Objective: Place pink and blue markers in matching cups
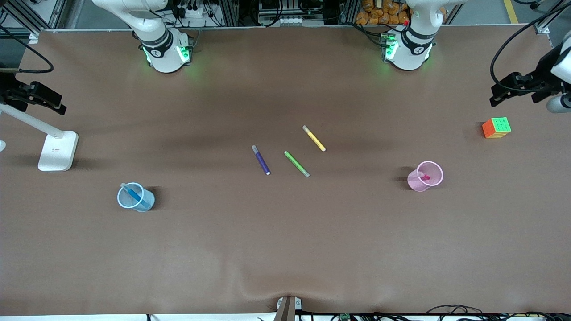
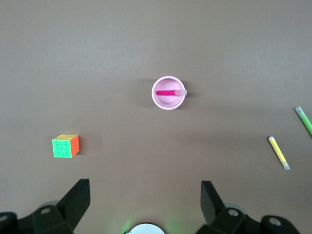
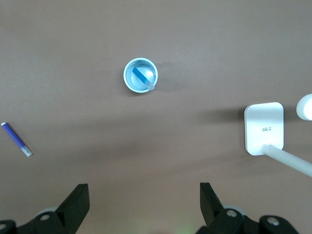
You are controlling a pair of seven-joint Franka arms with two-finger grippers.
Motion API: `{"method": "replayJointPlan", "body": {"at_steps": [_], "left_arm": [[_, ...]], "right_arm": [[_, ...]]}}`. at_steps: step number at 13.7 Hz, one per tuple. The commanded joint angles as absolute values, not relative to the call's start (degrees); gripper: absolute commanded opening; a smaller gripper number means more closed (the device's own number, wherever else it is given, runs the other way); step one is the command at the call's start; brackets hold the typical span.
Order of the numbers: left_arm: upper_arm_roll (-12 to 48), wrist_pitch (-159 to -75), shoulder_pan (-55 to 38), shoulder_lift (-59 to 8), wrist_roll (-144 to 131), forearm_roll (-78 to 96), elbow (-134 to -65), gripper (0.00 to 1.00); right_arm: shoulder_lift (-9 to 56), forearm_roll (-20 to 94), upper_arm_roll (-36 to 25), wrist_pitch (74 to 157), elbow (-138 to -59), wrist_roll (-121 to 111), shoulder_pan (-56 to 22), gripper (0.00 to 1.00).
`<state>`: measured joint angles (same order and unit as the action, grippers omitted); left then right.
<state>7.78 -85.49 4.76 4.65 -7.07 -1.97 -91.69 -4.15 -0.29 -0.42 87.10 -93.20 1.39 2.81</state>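
Brown paper covers the desk (image 1: 285, 249). Nearest the front camera, the blue marker (image 1: 134, 195) is leaned inside the blue cup (image 1: 135, 197) at the right arm's end; a little farther, the pink marker (image 1: 424, 176) is leaned in the pink cup (image 1: 424, 176) at the left arm's end, so the sorting is judged finished. Purple (image 1: 261, 159), green (image 1: 296, 164) and yellow (image 1: 314, 138) markers are left lying farther off, mid-desk. The front and wrist views show the left end effector (image 2: 145, 204) and right end effector (image 3: 144, 204), both spread wide and empty, each raised over its cup.

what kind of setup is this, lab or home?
Likely a robotics lab: two white robot arm bases on a brown-covered table, aluminium framing with cables, and a white camera stand.
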Motion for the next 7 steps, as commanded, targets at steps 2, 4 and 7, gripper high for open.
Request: {"method": "replayJointPlan", "body": {"at_steps": [2,4,7], "left_arm": [[4.57,-86.66,1.41,9.40,-7.82,-2.02,-97.37,1.00],[3.96,-90.51,0.27,12.03,-7.82,-2.02,-101.23,1.00],[3.78,-90.62,-0.09,12.22,-7.30,-2.11,-101.16,1.00]], "right_arm": [[-5.10,0.79,-0.18,86.49,-93.69,0.00,3.52,1.00],[-5.19,0.79,-0.18,85.87,-93.69,0.09,3.52,1.00],[-5.01,0.79,-0.26,85.87,-93.69,0.35,3.78,1.00]]}}
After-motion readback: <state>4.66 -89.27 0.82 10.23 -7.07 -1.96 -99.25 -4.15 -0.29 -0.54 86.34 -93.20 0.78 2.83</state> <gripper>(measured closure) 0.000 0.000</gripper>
